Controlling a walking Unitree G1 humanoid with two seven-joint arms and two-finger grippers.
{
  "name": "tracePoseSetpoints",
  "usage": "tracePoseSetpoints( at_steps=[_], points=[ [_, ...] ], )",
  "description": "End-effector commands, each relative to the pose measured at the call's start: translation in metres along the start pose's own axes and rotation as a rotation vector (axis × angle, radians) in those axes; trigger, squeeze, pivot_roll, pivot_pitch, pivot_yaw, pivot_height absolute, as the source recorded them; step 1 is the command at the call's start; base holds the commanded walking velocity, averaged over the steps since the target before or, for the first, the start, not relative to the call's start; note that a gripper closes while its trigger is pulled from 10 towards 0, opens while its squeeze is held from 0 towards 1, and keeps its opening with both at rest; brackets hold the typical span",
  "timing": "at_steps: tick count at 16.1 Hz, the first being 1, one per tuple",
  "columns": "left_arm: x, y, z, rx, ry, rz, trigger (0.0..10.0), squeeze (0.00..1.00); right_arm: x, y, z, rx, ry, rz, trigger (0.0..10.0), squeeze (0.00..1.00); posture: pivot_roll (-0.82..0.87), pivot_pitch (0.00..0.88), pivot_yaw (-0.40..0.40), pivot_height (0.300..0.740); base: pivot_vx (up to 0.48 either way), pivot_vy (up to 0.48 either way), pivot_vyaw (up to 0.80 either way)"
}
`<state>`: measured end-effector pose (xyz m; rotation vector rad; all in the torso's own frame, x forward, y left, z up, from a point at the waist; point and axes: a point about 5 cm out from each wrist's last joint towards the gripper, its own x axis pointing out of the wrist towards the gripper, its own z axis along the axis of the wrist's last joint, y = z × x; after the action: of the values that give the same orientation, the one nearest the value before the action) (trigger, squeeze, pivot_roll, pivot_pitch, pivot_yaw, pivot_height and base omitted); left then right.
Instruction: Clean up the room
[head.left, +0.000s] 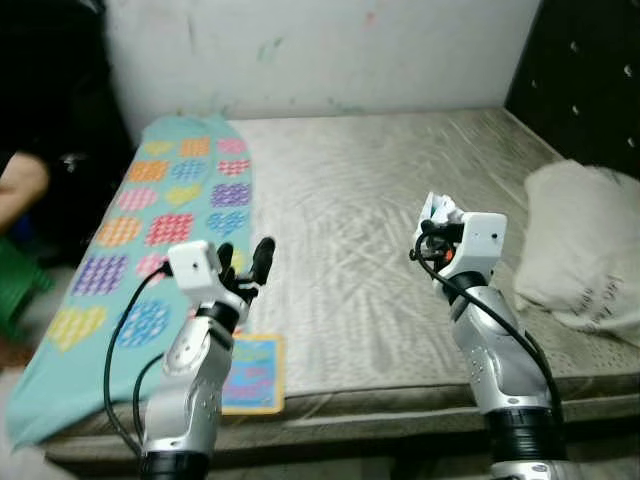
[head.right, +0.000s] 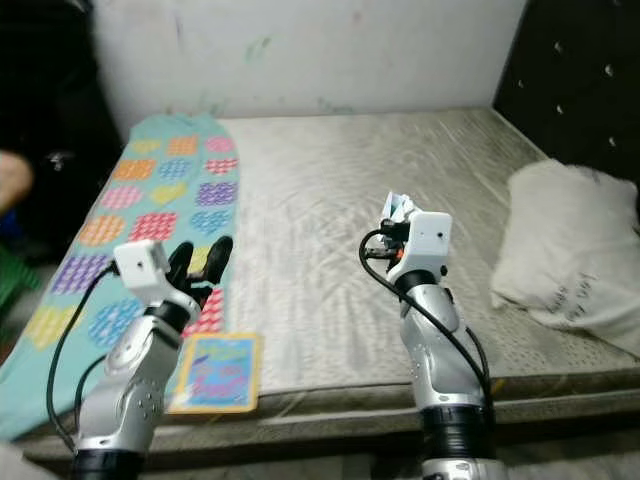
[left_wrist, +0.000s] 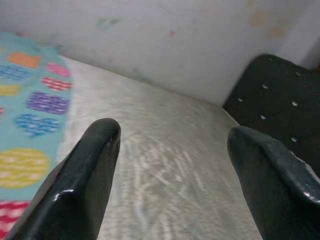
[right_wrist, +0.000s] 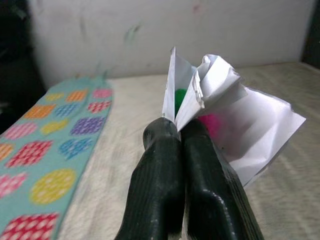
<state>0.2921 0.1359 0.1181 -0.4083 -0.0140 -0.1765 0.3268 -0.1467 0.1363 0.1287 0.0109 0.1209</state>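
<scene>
White crumpled paper (right_wrist: 220, 100) with pink and green print stands pinched upright in the right end effector (right_wrist: 181, 131), over the grey textured mattress (head.left: 350, 200). Left end effector (left_wrist: 172, 145) hovers, fingers apart, beside the teal heart-patterned blanket (head.left: 150, 220).

- A big bed (head.left: 370, 200) with a grey sheet runs back to a white wall (head.left: 330, 50).
- A blue-green cloth (head.left: 150, 230) with bright hearts and spots lies along the bed's left edge.
- A small picture book (head.left: 255, 375) lies flat at the bed's front edge — half on the cloth.
- A white pillow (head.left: 580, 250) sits by the bed's right edge.
- The left gripper (head.left: 245, 262) is up over the cloth, its two black fingers apart.
- The right gripper (head.left: 432, 222) is up over the bed — it pinches crumpled white paper (head.left: 440, 208).
- A dark headboard (head.left: 580, 80) stands at the far right corner.
</scene>
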Motion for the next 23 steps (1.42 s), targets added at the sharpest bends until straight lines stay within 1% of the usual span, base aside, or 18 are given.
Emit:
tracePoseSetpoints(
  at_steps=[1,5,7,10,17,23],
  points=[
    [-0.001,0.005,0.003,0.012,-0.005,0.017,10.0,0.0,0.003,0.009,0.006,-0.003,-0.02,0.04,10.0,0.0,0.01,0.0,0.021,0.74,0.0,0.48,0.0],
    [0.0,0.004,0.002,0.015,-0.003,0.019,10.0,0.0,0.003,0.011,0.006,-0.033,-0.022,0.068,10.0,0.0,0.01,0.0,0.021,0.74,0.0,0.48,0.0],
    [0.0,0.004,0.001,0.017,-0.002,0.02,10.0,0.0,0.002,0.013,0.006,-0.047,-0.027,0.08,10.0,0.0,0.01,0.0,0.021,0.74,0.0,0.48,0.62],
    [0.0,0.004,0.002,0.018,-0.005,0.022,10.0,0.0,0.002,0.013,0.005,-0.039,-0.025,0.081,10.0,0.0,0.01,0.0,0.02,0.74,0.0,0.48,0.7],
    [0.001,0.006,0.003,0.022,-0.008,0.034,10.0,0.0,0.002,0.017,0.005,-0.036,-0.024,0.094,10.0,0.0,0.0,0.0,0.025,0.74,0.0,0.477,0.0],
    [0.002,0.006,0.004,0.029,-0.019,0.033,10.0,0.0,0.0,0.02,0.004,-0.03,-0.024,0.118,10.0,0.0,-0.01,0.0,0.027,0.74,0.0,0.0,0.0]
  ],
)
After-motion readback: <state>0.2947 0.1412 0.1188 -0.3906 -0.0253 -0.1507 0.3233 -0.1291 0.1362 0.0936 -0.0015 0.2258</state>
